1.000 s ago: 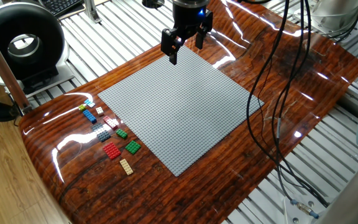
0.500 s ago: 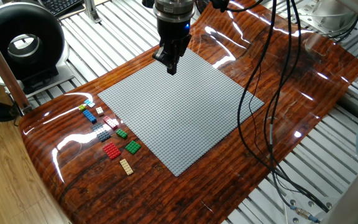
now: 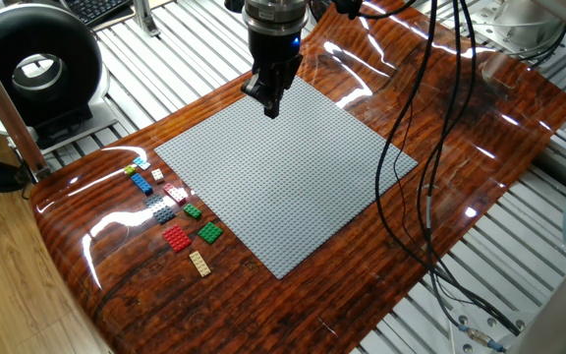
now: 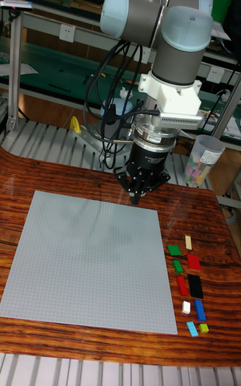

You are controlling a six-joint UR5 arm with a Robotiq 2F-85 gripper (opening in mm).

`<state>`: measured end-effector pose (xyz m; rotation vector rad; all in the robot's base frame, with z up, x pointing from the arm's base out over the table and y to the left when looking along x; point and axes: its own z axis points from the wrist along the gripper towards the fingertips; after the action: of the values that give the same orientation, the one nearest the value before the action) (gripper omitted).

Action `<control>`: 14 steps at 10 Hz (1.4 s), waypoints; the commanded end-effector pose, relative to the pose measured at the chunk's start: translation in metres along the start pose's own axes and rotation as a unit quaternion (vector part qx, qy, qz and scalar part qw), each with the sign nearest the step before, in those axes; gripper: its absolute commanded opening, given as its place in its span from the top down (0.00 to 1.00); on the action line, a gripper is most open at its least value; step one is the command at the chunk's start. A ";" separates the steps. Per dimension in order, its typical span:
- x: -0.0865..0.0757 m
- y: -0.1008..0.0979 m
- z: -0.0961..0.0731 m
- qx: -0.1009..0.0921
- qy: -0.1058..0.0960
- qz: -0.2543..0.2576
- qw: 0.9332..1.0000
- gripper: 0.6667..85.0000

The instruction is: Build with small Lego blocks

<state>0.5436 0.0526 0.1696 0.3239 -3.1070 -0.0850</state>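
I am looking at a glossy dark wooden table set on a ribbed metal bench, with a large grey studded baseplate lying flat in the middle of the frame. The gripper hangs over the upper edge of the baseplate, near the top centre of the fixed view; its fingers look drawn close together and nothing shows between them, though I cannot tell for certain that they touch. The small bricks lie loose on the wood just beside the baseplate's lower left edge, in a short scattered row: a lime one, a light blue one, a blue one, a white one, a dark one, two green ones, two red ones and a tan one nearest the bottom. In the tall view the same bricks sit at the lower right. I judge them light, stiff and smooth, likely to slide on the shiny wood, so I would pinch one across its flat side walls, squarely and from straight above.
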 end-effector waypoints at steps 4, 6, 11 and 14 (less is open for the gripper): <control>-0.001 0.004 -0.001 -0.009 -0.002 0.006 1.000 1.00; 0.000 0.006 -0.001 -0.012 -0.001 0.009 1.000 1.00; 0.001 0.005 -0.001 -0.011 0.002 0.009 1.000 1.00; 0.001 0.005 -0.001 -0.011 0.002 0.010 1.000 1.00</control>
<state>0.5414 0.0547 0.1698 0.2979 -3.1009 -0.0983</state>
